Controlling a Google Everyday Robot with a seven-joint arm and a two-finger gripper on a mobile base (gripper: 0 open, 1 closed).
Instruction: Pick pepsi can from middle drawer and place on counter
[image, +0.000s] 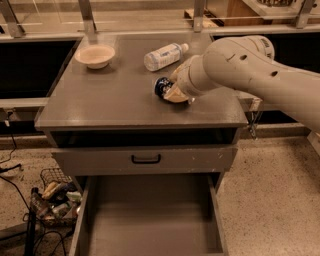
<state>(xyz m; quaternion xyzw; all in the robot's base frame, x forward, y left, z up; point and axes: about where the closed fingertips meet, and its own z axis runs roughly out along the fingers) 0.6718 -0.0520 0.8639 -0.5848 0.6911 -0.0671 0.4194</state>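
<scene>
The pepsi can (160, 86), dark blue with white markings, is held on its side between the fingers of my gripper (171, 91). It is right of the middle of the counter (110, 100), at or just above the surface; I cannot tell if it touches. The gripper is shut on the can, and my white arm reaches in from the right. Below, the middle drawer (150, 220) stands pulled out, its flat grey floor bare.
A clear white-labelled plastic bottle (165, 55) lies on the counter just behind the gripper. A beige bowl (95, 55) sits at the back left. A closed drawer front with a black handle (145, 159) is above the open drawer. A wire basket of items (55, 197) stands on the floor at the left.
</scene>
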